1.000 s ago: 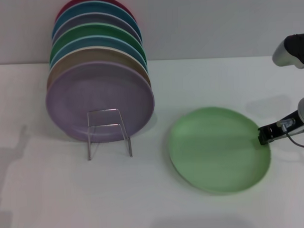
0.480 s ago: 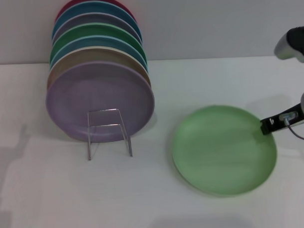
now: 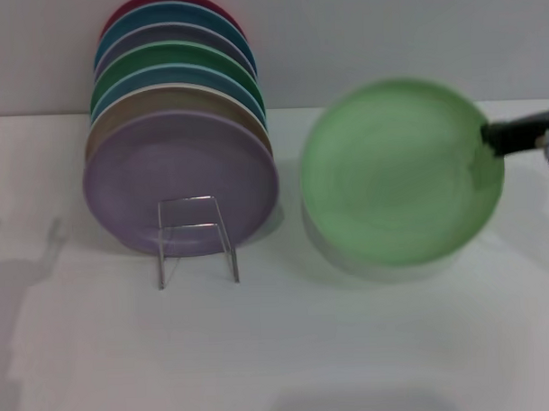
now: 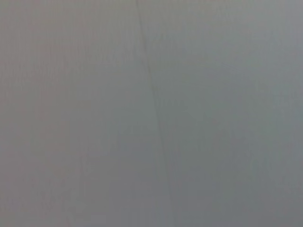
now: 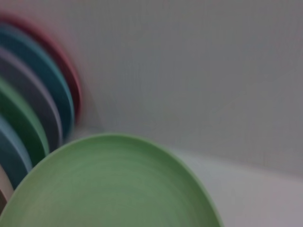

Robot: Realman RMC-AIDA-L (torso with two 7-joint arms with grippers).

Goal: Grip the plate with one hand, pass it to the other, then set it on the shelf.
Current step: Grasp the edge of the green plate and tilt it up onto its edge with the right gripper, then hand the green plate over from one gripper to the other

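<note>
The light mint-green plate [image 3: 401, 169] hangs in the air right of centre, tilted up so its face shows, clear of the table. My right gripper [image 3: 490, 140] is shut on the plate's right rim, its black fingers reaching in from the right edge. The plate also fills the lower part of the right wrist view [image 5: 109, 184]. The wire shelf [image 3: 196, 237] stands at the left with its front loop free. My left gripper is out of view; its wrist view shows only a blank grey surface.
Several plates stand in the shelf, with a lavender plate [image 3: 179, 182] foremost and a darker green plate [image 3: 161, 61] farther back. They also show in the right wrist view [image 5: 33, 113]. A grey wall [image 3: 386, 30] runs behind the white table [image 3: 279, 350].
The plate has been lifted off the table and tilted up, rising toward the wall. My right gripper rose with it, still on the right rim.
</note>
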